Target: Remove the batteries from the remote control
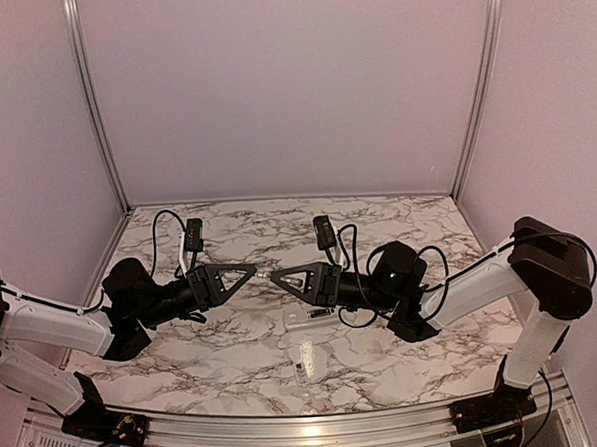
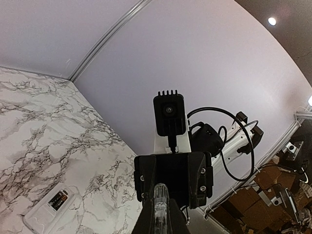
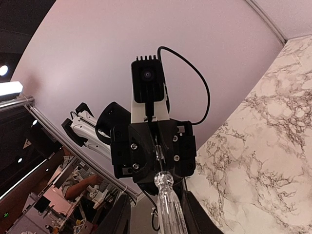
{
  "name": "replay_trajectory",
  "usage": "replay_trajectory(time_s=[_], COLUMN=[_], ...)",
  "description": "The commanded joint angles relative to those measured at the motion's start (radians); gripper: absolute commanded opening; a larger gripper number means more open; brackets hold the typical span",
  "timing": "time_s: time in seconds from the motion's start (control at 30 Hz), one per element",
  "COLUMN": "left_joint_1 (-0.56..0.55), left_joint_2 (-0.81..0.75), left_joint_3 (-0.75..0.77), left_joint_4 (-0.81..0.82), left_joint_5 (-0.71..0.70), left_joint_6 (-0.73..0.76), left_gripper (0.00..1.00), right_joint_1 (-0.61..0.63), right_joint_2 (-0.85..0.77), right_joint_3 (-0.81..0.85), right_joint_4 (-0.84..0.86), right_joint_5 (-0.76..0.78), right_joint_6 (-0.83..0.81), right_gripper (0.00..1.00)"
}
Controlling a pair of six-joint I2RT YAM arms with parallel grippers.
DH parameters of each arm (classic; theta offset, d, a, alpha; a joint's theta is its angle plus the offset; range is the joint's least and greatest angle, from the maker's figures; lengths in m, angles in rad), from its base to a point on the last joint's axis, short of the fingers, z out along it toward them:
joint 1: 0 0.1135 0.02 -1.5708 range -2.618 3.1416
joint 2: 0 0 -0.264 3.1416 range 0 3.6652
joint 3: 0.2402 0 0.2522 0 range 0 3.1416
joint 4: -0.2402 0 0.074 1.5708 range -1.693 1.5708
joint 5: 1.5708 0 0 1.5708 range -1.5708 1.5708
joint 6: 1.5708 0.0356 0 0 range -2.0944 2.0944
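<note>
Only the left wrist view shows the batteries (image 2: 58,199) clearly. They are two dark cylinders lying side by side in the recess of the remote control (image 2: 43,215), which lies back-up on the marble desk (image 1: 409,228). In the overhead view the remote control shows only as a pale slab, half hidden under the right forearm, with its recess a dark patch. The overhead view alone shows a small pale piece (image 1: 303,368) lying on the desk nearer the arm bases than the remote control, apart from it. Both arms reach inward from their own sides with forearms low and roughly level. The left pincer (image 1: 253,270) and right pincer (image 1: 274,277) point straight at each other, with their tips almost meeting above the desk just beyond the remote control's left end. Each wrist view looks head-on at the other pincer and its camera. From overhead the finger gap cannot be read, but the wrist views show a clear tool (image 3: 165,195) running between the two pincers. In the left wrist view the left pincer's fingers sit tight against the clear tool, clamping it. In the right wrist view the right pincer's fingers stand apart on either side of it, with a gap showing on one side. Neither pincer touches the remote control.
</note>
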Motion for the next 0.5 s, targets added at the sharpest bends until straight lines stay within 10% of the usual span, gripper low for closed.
replay_trajectory(time_s=[0.0,0.47], left_joint_1=[0.004,0.005], left_joint_2=[0.001,0.011], left_joint_3=[0.015,0.027], left_joint_4=[-0.06,-0.082], left_joint_5=[-0.021,-0.027], left_joint_6=[0.028,0.042], left_gripper=[0.0,0.0], right_joint_1=[-0.005,-0.005], right_joint_2=[-0.025,-0.04], right_joint_3=[0.042,0.046], right_joint_4=[0.015,-0.037], right_joint_5=[0.004,0.02], right_joint_6=[-0.017,-0.048], right_gripper=[0.34,0.17])
